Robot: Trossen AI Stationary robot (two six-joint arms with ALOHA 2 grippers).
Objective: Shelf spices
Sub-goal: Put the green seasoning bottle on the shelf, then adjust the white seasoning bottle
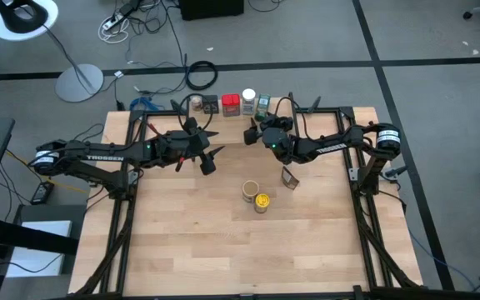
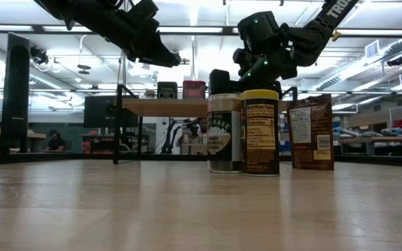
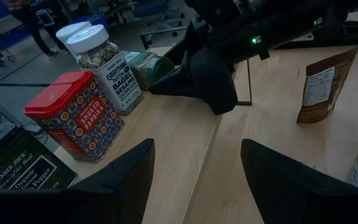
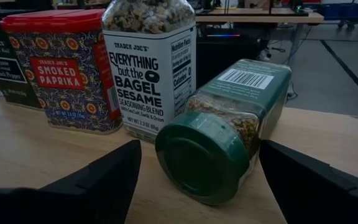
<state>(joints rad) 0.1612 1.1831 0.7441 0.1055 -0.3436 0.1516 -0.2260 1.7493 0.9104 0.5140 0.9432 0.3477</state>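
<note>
Right end effector (image 4: pixel 194 180) wide open, empty, astride one tipped green jar (image 4: pixel 225 127); three upright tins beside.

The shelf (image 4: pixel 30 162) is smooth light wood. The green jar (image 4: pixel 229 124) is clear with a shiny plastic lid. The red tin (image 4: pixel 61 68) is printed metal.

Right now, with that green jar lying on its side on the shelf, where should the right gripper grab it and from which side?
Probably across the glass body just behind the lid. The green jar lies tipped over beside the bagel seasoning jar, lid end toward the right gripper, whose open fingers already flank it. Come from the lid end.
</note>
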